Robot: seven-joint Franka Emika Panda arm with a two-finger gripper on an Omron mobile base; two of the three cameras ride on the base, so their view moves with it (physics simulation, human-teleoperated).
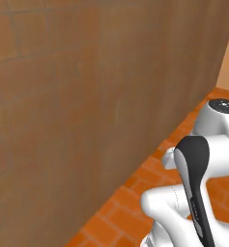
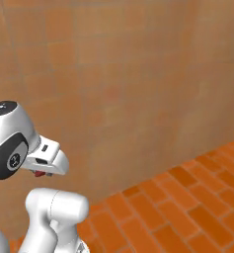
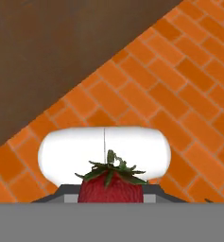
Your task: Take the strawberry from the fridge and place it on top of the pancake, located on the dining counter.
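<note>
On the left side of my screens I see a brown tiled wall (image 1: 63, 120) very close to the base, and the orange brick floor (image 1: 135, 193) running beside it. The arm (image 1: 198, 183) is folded in front of me.

In the right base view the gripper (image 2: 39, 173) hangs under the wrist, and a small spot of red shows just below it. I take this to be the strawberry (image 3: 111, 186).

In the hand view the strawberry sits at the bottom, between the finger tips, green leaves on top, above the brick floor. The claw is clenched on the strawberry, its fingers held well apart by the fruit.

I judge the fruit to be very light, soft and easy to bruise, with slightly slippery skin. The grip should lie across its widest part, below the leaves, with gentle force only. If I press harder it may crush; if I swing fast it may slide out. The pancake and the counter I cannot see from here.
</note>
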